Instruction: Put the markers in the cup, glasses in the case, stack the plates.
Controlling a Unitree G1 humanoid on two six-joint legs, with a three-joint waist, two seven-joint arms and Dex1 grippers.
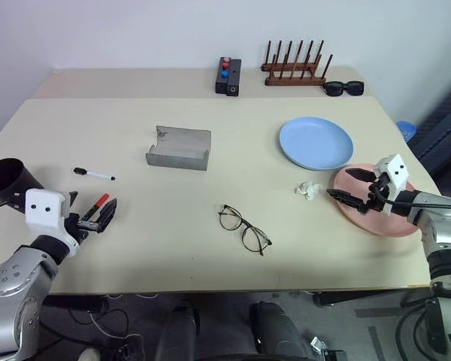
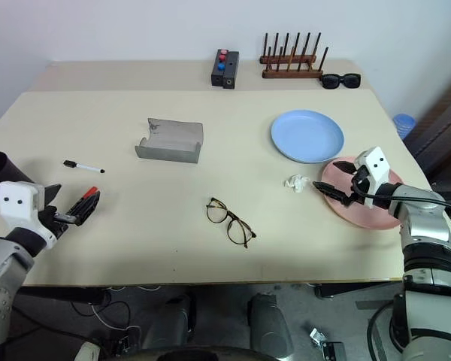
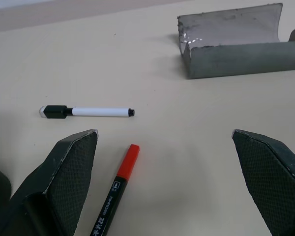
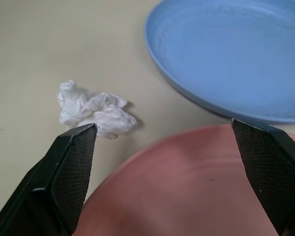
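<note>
A: Left wrist view: the left gripper [image 3: 164, 184] has its jaws spread wide over the red-capped black marker [image 3: 115, 191] on the worktop [image 1: 173, 226]; the white marker [image 3: 86, 112] lies just beyond, near the open grey case [image 3: 236, 46].

B: And the right gripper [image 4: 164, 179]?

A: Jaws spread too, over the pink plate [image 4: 187, 187], beside the blue plate [image 4: 231, 54]. The glasses [image 1: 243, 229] lie mid-worktop; the black cup [image 1: 4, 179] stands far left.

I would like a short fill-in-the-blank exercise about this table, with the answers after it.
1. The glasses case stands ____, with nothing inside.
2. The pink plate lies under the ____ gripper.
3. The crumpled tissue lies beside the ____ plate.
4. The marker between the left gripper's open jaws has a ____ cap.

Answers: open; right; pink; red
</note>
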